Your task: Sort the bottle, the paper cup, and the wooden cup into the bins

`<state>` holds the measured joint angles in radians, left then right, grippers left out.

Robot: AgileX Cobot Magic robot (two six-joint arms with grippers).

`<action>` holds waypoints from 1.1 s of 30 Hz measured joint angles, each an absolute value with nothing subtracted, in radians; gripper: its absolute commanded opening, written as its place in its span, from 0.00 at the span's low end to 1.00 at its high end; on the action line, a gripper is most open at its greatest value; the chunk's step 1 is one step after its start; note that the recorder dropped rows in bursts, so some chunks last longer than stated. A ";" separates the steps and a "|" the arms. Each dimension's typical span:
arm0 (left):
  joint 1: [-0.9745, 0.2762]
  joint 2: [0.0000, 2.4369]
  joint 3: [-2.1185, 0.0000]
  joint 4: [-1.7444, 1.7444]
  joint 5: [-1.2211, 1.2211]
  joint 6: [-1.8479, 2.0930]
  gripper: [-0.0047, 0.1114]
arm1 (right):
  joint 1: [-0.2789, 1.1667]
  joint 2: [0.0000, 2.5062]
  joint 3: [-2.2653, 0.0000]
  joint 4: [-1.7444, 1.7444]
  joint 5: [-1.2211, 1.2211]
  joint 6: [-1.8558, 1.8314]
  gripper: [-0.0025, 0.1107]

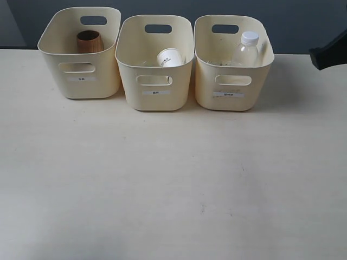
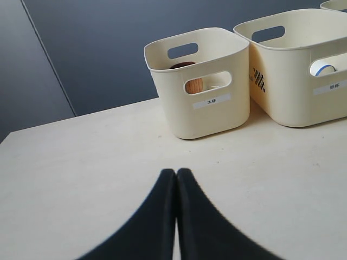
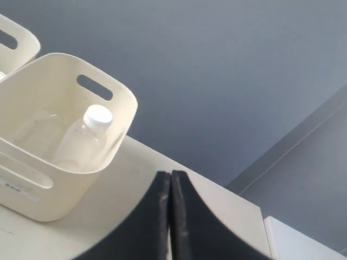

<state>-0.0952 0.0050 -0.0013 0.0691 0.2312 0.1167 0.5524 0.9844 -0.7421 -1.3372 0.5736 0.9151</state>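
wooden cup (image 1: 89, 41): upright in left bin (image 1: 92, 89)
paper cup (image 1: 171, 58): tipped on its side in middle bin (image 1: 156, 103)
bottle (image 1: 246, 51): in right bin (image 1: 227, 103), cap up
left fingers (image 2: 157, 216): pressed together, empty, over table (image 1: 162, 189)
right fingers (image 3: 154, 216): pressed together, empty, near right bin

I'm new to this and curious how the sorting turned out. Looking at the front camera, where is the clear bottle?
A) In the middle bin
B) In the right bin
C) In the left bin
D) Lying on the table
B: the bottle, with its white screw top showing, sits inside the right bin.
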 measured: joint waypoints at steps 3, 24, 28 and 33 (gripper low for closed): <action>-0.095 0.005 -0.001 0.069 0.231 0.117 0.04 | 0.552 0.984 -0.742 -1.336 0.549 0.918 0.02; -0.095 0.005 -0.001 0.069 0.231 0.117 0.04 | 0.552 0.837 -0.742 -1.320 0.529 0.918 0.02; -0.095 0.005 -0.001 0.069 0.231 0.117 0.04 | 0.552 0.742 -0.742 -1.320 0.528 0.918 0.02; -0.095 0.005 -0.001 0.069 0.231 0.117 0.04 | 0.511 0.641 -0.742 -1.320 0.499 0.918 0.02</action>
